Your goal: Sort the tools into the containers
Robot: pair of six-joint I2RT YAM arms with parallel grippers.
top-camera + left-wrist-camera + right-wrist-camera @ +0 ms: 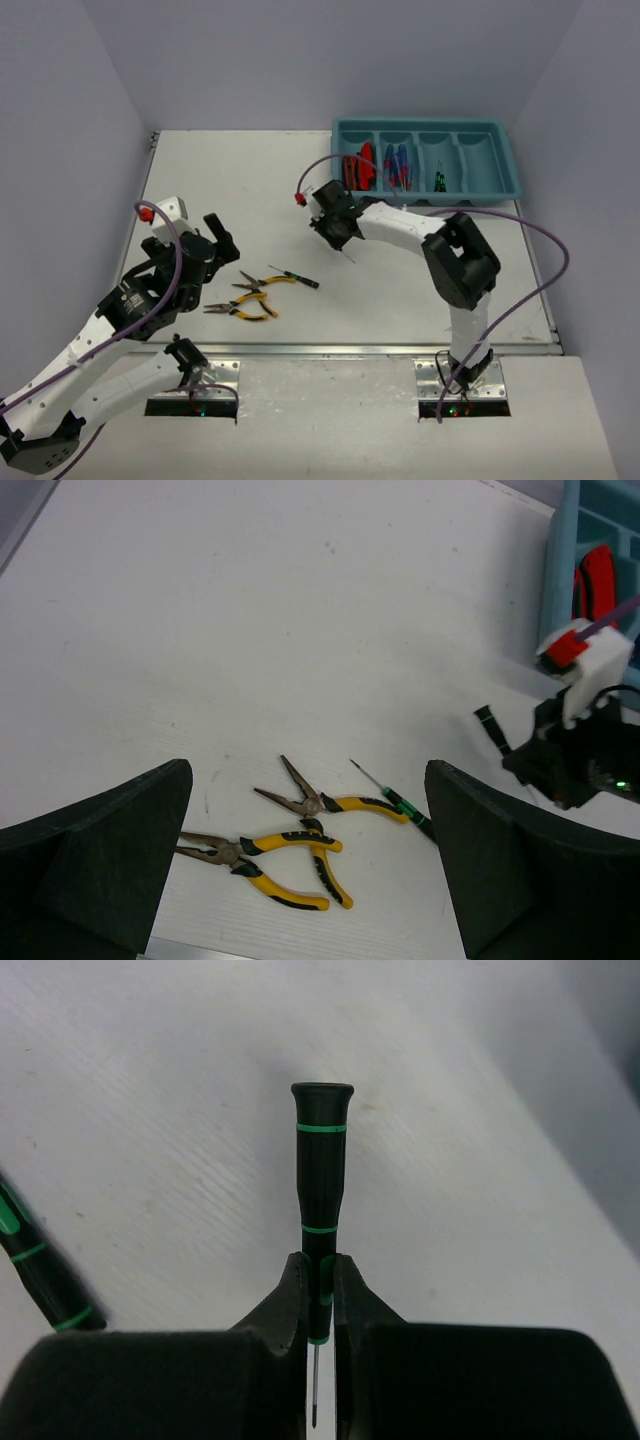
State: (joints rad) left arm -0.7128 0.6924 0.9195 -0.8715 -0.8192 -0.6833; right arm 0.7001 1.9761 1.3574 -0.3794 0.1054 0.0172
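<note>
Fingers, right gripper: pressed together on a slim black-and-green screwdriver, which is pinched at the shaft end of its handle, so most of the handle projects past the fingertips. The tool is held over the table, near the tray but short of it.

Fingers, left gripper: spread fully wide, nothing held, poised near two pliers and a loose screwdriver lying just beside them.

Tray contents: knives in the leftmost compartment, blue-handled screwdrivers in the next, one matching green-banded screwdriver in the third.

Hazards, as judged:
- Swivel or slip may be expected, since a round handle is gripped near one end only.
- The projecting handle could be caught on the tray wall if it is carried low.
- An early release would put the tool among the blue-handled ones, or on the table.
</note>
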